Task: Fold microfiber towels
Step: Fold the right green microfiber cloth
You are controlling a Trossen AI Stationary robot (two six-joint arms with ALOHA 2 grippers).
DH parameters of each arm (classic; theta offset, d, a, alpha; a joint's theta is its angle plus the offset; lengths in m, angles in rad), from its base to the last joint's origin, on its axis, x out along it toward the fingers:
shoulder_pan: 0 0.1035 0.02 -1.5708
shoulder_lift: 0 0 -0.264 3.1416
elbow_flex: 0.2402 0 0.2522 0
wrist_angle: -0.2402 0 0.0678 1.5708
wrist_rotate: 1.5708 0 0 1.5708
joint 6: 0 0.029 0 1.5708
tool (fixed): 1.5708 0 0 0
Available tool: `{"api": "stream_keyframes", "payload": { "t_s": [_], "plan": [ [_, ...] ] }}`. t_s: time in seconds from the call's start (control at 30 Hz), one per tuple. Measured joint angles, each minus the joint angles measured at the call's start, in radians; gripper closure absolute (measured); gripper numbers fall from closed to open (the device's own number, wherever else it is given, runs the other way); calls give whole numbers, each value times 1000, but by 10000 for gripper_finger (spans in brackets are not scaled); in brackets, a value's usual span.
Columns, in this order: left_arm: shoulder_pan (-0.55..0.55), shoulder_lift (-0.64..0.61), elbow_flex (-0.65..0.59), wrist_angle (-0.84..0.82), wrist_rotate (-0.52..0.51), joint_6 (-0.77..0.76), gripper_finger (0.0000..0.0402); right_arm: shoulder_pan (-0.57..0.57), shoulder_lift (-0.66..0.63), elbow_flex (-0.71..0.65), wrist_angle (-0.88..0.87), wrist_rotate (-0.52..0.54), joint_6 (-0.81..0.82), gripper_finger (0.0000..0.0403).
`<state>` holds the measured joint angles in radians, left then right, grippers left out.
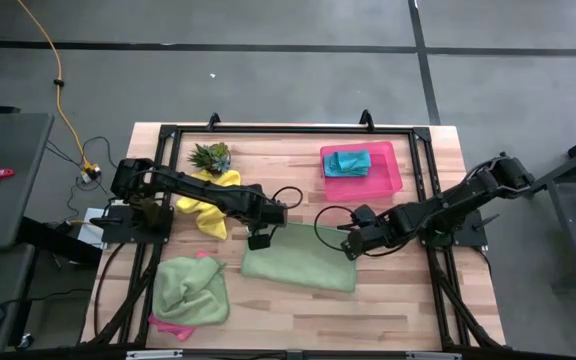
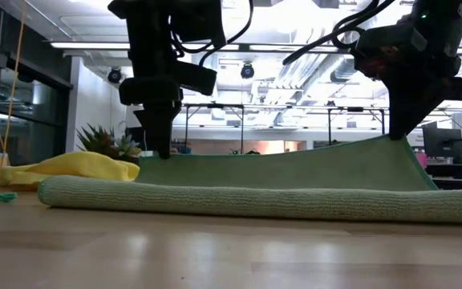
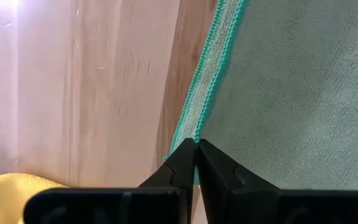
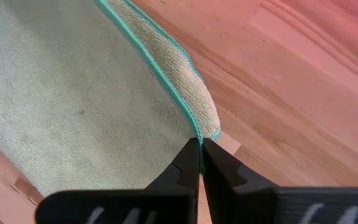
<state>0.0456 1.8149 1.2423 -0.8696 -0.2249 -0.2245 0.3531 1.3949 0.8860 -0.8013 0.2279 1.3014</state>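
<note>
The rolled fold of the light green fuzzy microfiber towel (image 2: 239,201) lies nearest, mid-table before the rigid pink rectangular tray (image 1: 362,180). My left gripper (image 3: 196,144) and right gripper (image 4: 201,142) each pinch a far corner, so the edges stay aligned while folding.

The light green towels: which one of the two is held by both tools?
The light green towel at the table's middle, partly folded; the left tool and right tool pinch its far corners. The other lies crumpled, untouched.
</note>
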Motion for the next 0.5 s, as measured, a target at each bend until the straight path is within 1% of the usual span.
{"api": "stream_keyframes", "payload": {
  "t_s": [0.2, 0.27, 0.37, 0.5],
  "plan": [
    [12, 1, 0, -2, 4, 19, 369, 0, 0, 0, 0, 0, -25, 402],
    [20, 1, 0, -2, 5, 19, 360, 0, 0, 0, 0, 0, -27, 395],
    [35, 1, 0, -2, 5, 19, 343, 0, 0, 0, 0, 6, -26, 368],
    [56, 1, 0, -8, 16, 53, 319, 0, 0, 0, 0, 15, -23, 309]
  ]
}}
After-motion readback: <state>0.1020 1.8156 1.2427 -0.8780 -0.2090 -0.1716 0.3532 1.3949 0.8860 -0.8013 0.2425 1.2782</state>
